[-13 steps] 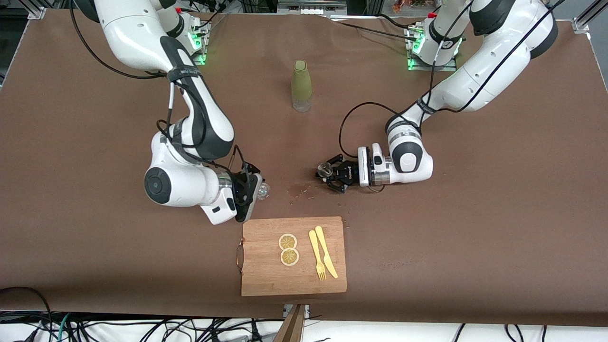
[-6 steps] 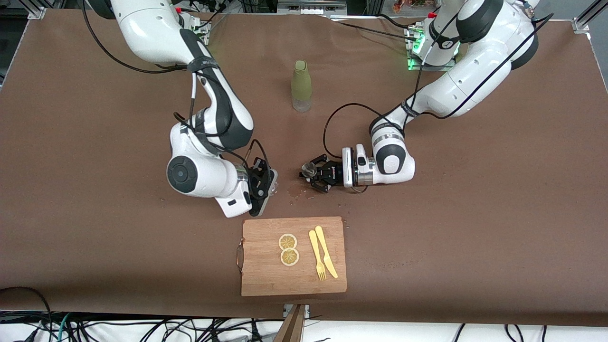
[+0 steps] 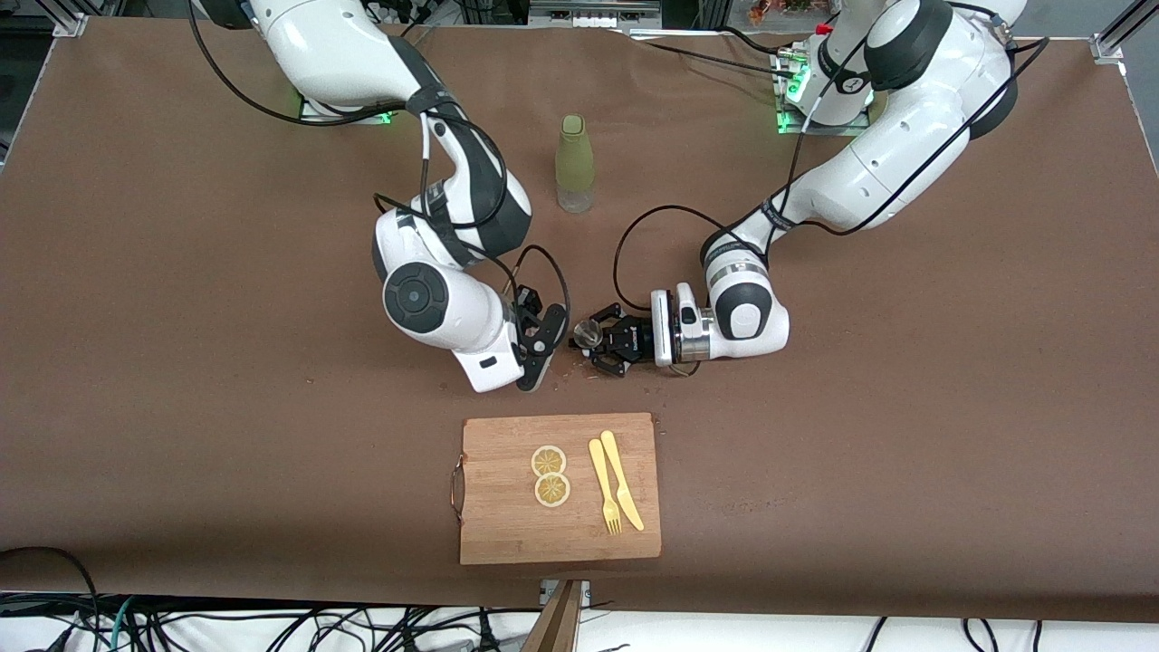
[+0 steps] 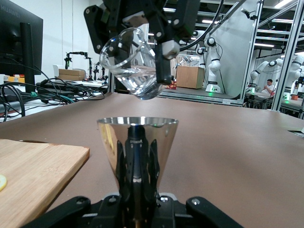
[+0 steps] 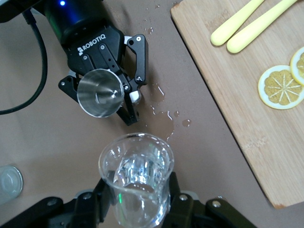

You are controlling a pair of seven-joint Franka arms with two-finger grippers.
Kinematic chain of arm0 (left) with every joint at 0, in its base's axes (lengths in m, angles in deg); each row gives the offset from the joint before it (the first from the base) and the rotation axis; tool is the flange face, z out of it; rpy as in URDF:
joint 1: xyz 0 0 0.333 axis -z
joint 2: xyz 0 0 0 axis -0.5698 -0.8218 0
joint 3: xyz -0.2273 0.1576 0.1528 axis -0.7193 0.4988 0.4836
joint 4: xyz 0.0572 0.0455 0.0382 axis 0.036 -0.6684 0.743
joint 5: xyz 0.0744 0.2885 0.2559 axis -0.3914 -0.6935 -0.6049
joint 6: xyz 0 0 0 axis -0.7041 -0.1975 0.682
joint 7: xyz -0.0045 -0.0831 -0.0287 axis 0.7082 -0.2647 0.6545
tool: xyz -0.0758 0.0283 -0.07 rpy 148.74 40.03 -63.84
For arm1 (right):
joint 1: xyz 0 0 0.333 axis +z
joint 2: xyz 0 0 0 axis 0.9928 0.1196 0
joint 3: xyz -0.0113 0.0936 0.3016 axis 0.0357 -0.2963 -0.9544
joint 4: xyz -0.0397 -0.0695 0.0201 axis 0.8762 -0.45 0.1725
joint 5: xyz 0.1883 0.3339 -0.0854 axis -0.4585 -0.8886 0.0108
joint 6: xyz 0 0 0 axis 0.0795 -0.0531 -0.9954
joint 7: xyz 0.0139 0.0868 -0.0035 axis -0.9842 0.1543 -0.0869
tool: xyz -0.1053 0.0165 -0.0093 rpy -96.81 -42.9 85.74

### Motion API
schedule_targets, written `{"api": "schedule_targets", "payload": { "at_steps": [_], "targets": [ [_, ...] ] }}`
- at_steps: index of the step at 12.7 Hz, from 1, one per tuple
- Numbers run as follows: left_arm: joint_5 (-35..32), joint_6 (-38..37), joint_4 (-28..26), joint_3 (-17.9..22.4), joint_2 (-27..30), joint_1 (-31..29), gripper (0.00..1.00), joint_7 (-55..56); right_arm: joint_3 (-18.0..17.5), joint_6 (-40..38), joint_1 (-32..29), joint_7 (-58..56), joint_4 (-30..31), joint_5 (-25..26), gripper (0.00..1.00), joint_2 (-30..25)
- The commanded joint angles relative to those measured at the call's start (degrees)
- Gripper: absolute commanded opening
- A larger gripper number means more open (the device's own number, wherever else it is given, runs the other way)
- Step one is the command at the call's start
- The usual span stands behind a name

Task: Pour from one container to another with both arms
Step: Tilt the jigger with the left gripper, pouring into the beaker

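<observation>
My left gripper (image 3: 595,338) hangs low over the middle of the table, shut on the stem of a shiny steel cone cup (image 4: 137,137) that stands upright with its mouth up. My right gripper (image 3: 546,333) faces it, shut on a clear glass (image 5: 135,178). In the left wrist view the glass (image 4: 130,64) is tilted, just above and a little past the cup's rim. The right wrist view looks along the glass at the steel cup (image 5: 100,92) in the left gripper (image 5: 114,102). Drops of water (image 5: 164,114) lie on the brown cloth beneath.
A green bottle (image 3: 574,163) stands on the table between the two bases. A wooden cutting board (image 3: 507,534) lies nearer the front camera, with two lemon slices (image 3: 550,475) and a yellow fork and knife (image 3: 616,480) on it.
The right arm has swung toward the left arm's end of the table, bringing the glass up to the steel cup. The left gripper shifted a little toward it, then held.
</observation>
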Motion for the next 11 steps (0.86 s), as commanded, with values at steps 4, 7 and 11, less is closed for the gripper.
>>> {"api": "schedule_targets", "payload": {
  "at_steps": [4,7,11],
  "targets": [
    [1.9,0.6,2.9,-0.5,-1.9,0.9,0.0,-1.8,4.5,-0.4,5.5,1.5,0.1,2.4,0.34,-0.4],
    [1.9,0.7,3.9,-0.6,-2.7,1.4,0.0,-1.8,5.1,-0.1,7.0,1.6,0.1,3.2,0.34,-0.3],
    [2.1,0.6,4.0,-0.6,-2.7,1.8,0.0,-1.7,5.9,-0.5,9.1,1.6,0.1,3.6,0.34,-0.1]
  ]
}}
